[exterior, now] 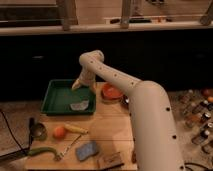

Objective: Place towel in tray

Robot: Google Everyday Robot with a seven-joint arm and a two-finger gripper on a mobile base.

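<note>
- Desk (pixel 107 135) of pale wood carries everything; the dark green tray (pixel 54 96) on its far left part serves as the landmark below.
- Towel (pixel 79 105), a small pale crumpled cloth, lies inside the tray, near its front right corner.
- The tool (pixel 78 85) hangs over the right half of the tray, just above and behind the towel; I cannot tell what state it is in.
- The white arm (pixel 120 80) runs from a thick column at the right front up to an elbow behind the tray's right edge, then bends down into the tray.
- Right of the tray, just beside its rim, sits a round orange-red bowl (pixel 112 92).
- In front of the tray lie an orange ball-like fruit (pixel 59 132) and a yellow banana-like piece (pixel 76 129), side by side.
- Nearer still to the front of the desk are a green curved object (pixel 42 151), a blue sponge-like block (pixel 87 149) and a brown flat block (pixel 110 160).
- Left of those, at the desk's edge, stands a dark metal cup (pixel 38 132).
- Behind the tray rises a dark wall (pixel 40 60) under a pale ledge (pixel 100 28) with upright posts.
- Far right of the tray, past the arm, small bottles and jars (pixel 200 115) crowd a speckled surface.
</note>
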